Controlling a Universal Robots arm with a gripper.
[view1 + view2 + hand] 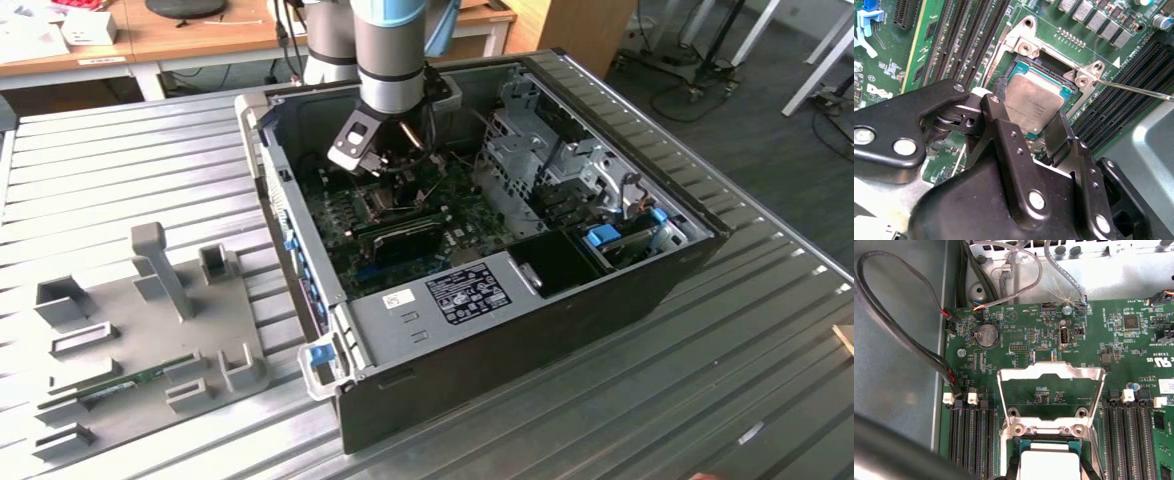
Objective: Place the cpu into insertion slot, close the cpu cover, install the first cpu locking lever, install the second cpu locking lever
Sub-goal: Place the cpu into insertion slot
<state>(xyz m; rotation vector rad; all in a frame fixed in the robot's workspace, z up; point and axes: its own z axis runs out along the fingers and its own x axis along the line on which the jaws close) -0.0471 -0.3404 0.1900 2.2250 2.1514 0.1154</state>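
Gripper [1029, 119] pinches cpu [1036, 97] by opposite edges over insertion slot [1028, 64]; cpu cover [1053, 370] stands open. Chip judged light, stiff, fragile: hold by the edges only.

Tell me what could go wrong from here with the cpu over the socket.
The cpu, clamped in the gripper, looks slightly tilted over the insertion slot; let go like this, it might seat crooked and damage the contacts. The cpu cover stands open at the slot's edge, so the gripper could bump it. The thin locking lever juts out beside the slot and might snag.
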